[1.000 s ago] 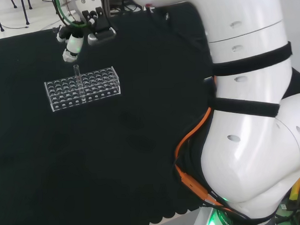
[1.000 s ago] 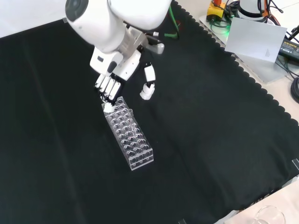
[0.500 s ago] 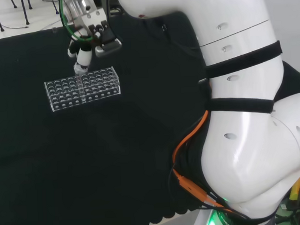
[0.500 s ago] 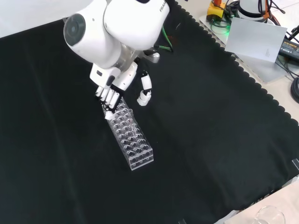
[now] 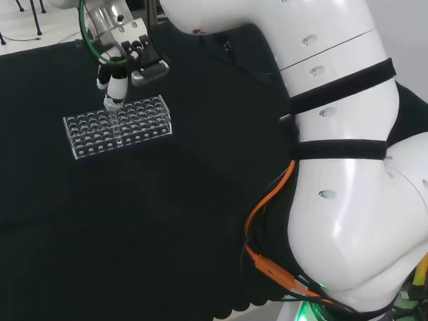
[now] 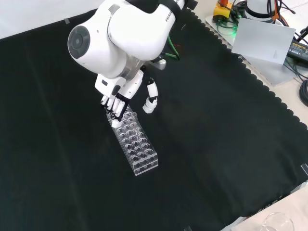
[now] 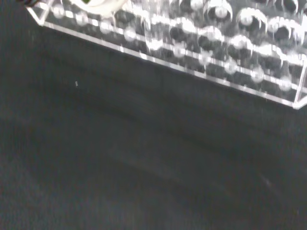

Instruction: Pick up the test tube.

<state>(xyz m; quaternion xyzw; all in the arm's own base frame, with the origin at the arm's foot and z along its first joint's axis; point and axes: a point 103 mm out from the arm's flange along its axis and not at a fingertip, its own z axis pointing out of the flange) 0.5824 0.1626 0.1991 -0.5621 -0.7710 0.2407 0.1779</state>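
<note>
Inspection of the tabletop (image 6: 231, 144): a clear test tube rack (image 5: 118, 126) lies flat on the black cloth. In the head view it sits toward the upper left; in the front view the rack (image 6: 134, 145) runs lengthwise from just under the arm toward the camera.

The robot hand (image 5: 118, 76) is at the rack's far edge as the head view shows it, with one finger pointing down at the top of the rack. In the front view the robot hand (image 6: 115, 103) has a cluster of fingers over the rack's upper end, while the thumb (image 6: 151, 98) stands well apart to the right. The fingers appear extended rather than curled, and thumb and fingers are spread, not pinching anything that can be seen.

The test tube (image 5: 111, 115) is faintly visible as a slim clear upright in the rack, directly beneath the descending finger. Whether the finger touches it cannot be determined. In the wrist view the rack (image 7: 206, 52) shows rows of round wells, and a white finger part sits at its edge.

Status, as judged: approach is essentially complete. No grasp is established and the tube remains seated in the rack. Outstanding: closing thumb and fingers on the tube's exposed top, then drawing it straight up clear of the wells.
</note>
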